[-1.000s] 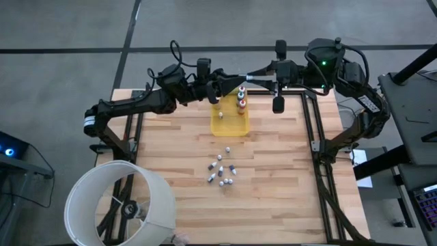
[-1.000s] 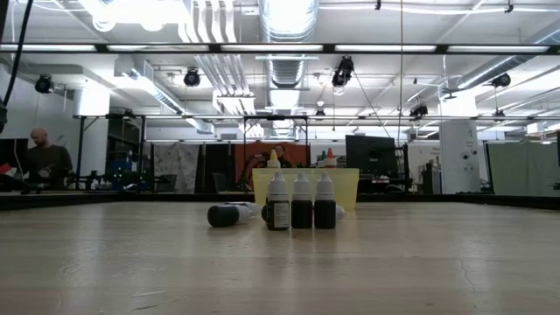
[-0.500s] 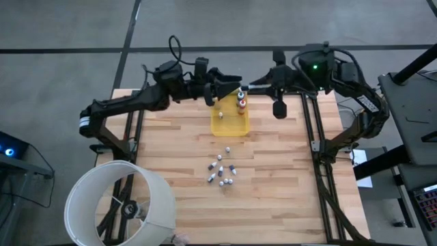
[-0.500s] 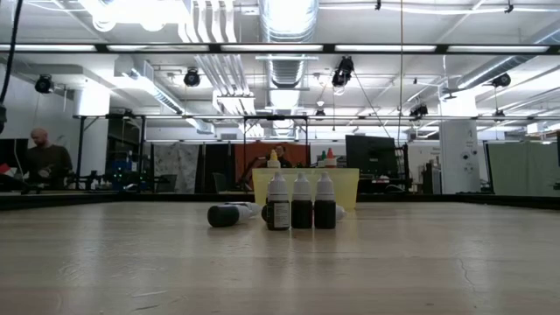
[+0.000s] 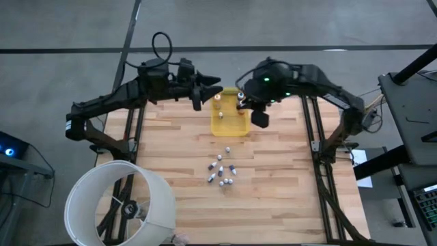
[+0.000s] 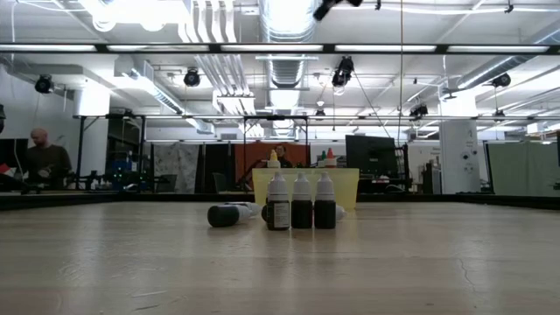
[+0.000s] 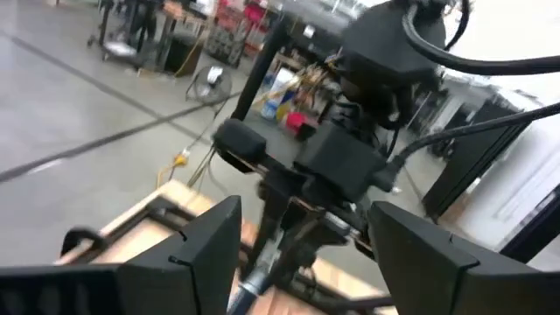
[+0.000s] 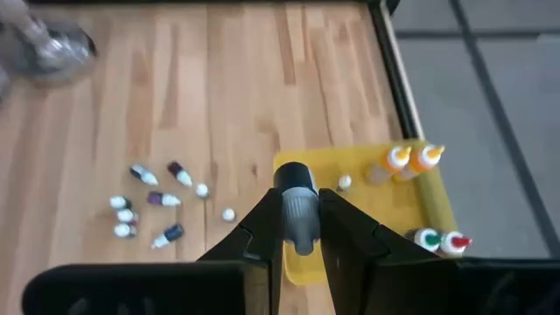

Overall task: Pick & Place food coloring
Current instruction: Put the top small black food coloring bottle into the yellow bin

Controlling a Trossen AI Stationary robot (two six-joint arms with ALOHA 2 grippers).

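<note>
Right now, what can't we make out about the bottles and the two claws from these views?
- Cap colours in the loose bottle cluster: too small in the high view.
- Tray contents: low view shows only cap tips over its wall, and three upright bottles block the front.
- Right claw: grips a bottle; its fingers hide the gripped sides.
- Left claw: open, empty; its wrist view is blurred.

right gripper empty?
No: in the right wrist view the right gripper is shut on a dark-bodied, white-capped food coloring bottle above the yellow tray.
</note>
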